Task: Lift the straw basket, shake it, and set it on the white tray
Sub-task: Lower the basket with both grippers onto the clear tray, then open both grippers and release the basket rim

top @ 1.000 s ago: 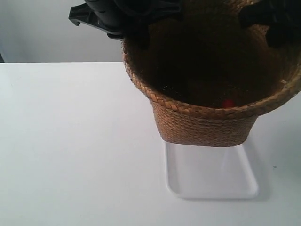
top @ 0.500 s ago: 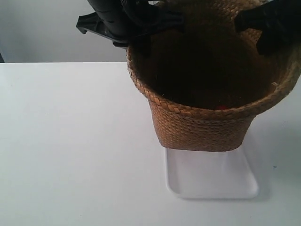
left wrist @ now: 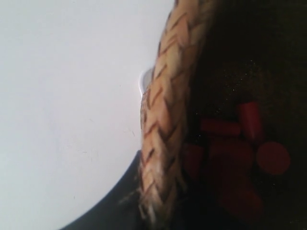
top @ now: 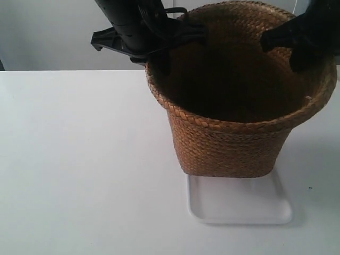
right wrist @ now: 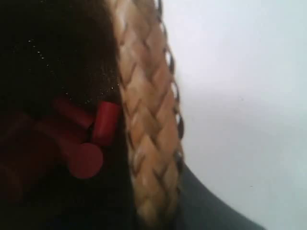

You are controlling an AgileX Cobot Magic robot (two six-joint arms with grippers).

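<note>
The straw basket stands upright over the far part of the white tray; its base hides the tray's far edge, and I cannot tell whether it touches. The arm at the exterior view's left has its gripper clamped over the rim's left side. The arm at the exterior view's right has its gripper clamped over the rim's right side. In the left wrist view my left gripper is shut on the braided rim. In the right wrist view my right gripper is shut on the rim.
Several red cylindrical pieces lie on the basket's dark bottom, also visible as red pieces in the right wrist view. The white table spreads bare to the left of the basket. A grey wall stands behind.
The basket has come down with both arms and levelled out. Its base now covers more of the tray's far part, and the red piece inside no longer shows from outside.
</note>
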